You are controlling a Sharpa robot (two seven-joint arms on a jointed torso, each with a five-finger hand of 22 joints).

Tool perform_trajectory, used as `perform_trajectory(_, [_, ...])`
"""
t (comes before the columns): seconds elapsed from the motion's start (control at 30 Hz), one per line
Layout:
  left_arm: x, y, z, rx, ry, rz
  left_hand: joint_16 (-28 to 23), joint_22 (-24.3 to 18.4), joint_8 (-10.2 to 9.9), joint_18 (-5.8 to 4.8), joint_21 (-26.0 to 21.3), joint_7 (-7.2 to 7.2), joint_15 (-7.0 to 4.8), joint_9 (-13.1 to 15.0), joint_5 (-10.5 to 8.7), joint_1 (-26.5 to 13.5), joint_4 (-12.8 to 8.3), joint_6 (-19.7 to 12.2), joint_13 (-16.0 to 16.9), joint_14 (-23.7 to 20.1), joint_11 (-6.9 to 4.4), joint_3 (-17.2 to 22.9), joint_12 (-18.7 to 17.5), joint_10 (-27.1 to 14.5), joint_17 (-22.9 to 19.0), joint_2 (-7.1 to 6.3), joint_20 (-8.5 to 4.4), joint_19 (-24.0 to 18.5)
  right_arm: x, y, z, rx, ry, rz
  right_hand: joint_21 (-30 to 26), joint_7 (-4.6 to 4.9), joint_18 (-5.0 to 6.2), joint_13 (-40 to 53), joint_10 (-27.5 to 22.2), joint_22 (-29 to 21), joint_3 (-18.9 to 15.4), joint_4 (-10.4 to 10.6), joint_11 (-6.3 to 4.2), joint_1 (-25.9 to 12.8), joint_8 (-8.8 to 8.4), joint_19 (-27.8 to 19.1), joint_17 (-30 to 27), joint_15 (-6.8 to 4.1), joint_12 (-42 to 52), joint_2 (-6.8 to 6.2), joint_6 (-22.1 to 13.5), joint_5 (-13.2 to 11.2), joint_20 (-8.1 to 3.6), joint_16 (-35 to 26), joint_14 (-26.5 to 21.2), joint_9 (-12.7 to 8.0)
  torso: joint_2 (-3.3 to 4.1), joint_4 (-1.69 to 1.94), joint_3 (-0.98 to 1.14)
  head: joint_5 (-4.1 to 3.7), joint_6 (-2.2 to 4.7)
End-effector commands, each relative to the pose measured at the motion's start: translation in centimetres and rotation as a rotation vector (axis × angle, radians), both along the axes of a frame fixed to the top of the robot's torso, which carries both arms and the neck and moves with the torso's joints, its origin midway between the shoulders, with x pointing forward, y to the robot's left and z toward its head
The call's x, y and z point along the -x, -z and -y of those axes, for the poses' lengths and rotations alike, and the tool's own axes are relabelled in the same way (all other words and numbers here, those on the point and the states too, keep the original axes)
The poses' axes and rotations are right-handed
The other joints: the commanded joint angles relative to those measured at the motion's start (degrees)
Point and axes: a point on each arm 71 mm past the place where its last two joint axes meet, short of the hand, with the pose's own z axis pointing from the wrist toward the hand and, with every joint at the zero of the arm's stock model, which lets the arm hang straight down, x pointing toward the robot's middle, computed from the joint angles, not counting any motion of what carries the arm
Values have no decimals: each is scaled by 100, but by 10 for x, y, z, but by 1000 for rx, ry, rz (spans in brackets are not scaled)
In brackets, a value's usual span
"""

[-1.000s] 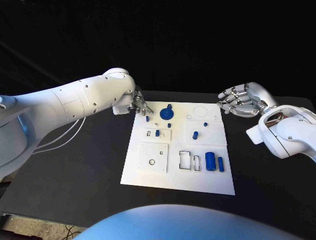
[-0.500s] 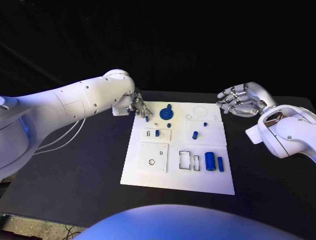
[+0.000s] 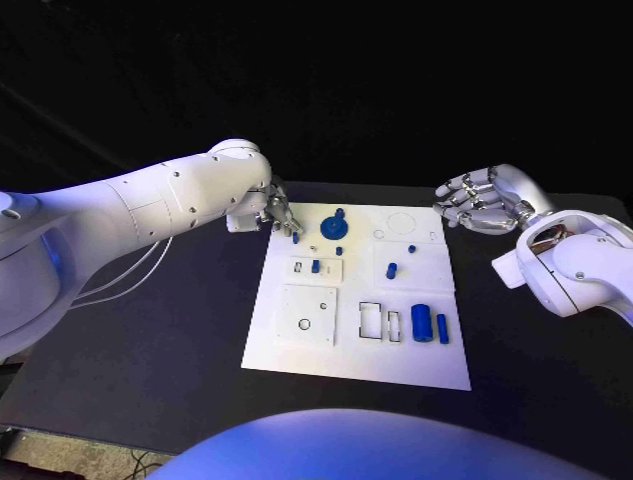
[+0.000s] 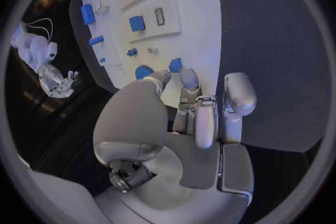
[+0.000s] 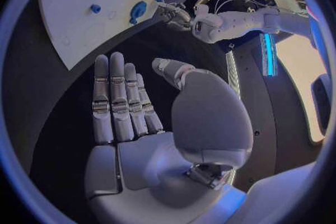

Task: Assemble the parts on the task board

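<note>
The white task board (image 3: 309, 350) lies in the middle of the black table. My left hand (image 3: 276, 213) hovers at the board's far left corner with its fingers curled and nearly closed, holding nothing. Its fingertips (image 4: 187, 75) hang just over a small blue peg (image 3: 295, 237) (image 4: 175, 65). Beside the peg stands a round blue part (image 3: 334, 228) (image 4: 143, 71) (image 5: 138, 11). My right hand (image 3: 482, 200) (image 5: 140, 117) is raised off the board's far right corner, fingers slightly bent and empty.
Two blue cylinders (image 3: 423, 322) lie side by side near the board's right edge, next to two rectangular slots (image 3: 371, 320). Small blue pegs (image 3: 391, 270) stand mid-board. A square panel with a hole (image 3: 306, 315) sits on the left half. Bare black table surrounds the board.
My left hand has stayed almost still over the small blue peg. The right hand and the parts have not moved.
</note>
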Motion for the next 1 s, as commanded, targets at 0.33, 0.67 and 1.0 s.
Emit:
perform_trajectory(0.33, [2,1,2,15,8,-28,29,835,4,-22,17,-15,-6,10,-71,55,12,43,10,567,-51,60,45,4,1404,-19,-5,11,0,1,-2,2,-13,-3,-28,36,58,-12,40,-12,-10,-35,15,-35,14,-19,-11,36,-24,4,-21,33,13,-44,-2,-6,2,3,1,6,0])
perform_trajectory(0.67, [2,1,2,14,8,-31,29,836,5,-23,21,-11,-4,11,-83,33,19,46,11,567,-48,61,46,6,1404,-28,-5,12,0,1,-2,2,-14,-4,-30,39,58,-34,44,-32,-10,-40,18,-30,14,-26,-14,39,-40,7,-24,52,17,-65,-2,-11,1,0,2,6,0])
perform_trajectory(1.0, [2,2,2,12,12,-41,31,836,6,-23,23,-12,-2,12,-92,17,21,50,28,567,-46,67,62,15,1407,-27,-4,12,0,1,-2,3,-15,-5,-31,39,58,-40,45,-38,-10,-42,19,-29,15,-28,-15,40,-45,9,-24,60,18,-71,-2,-12,4,2,4,8,0])
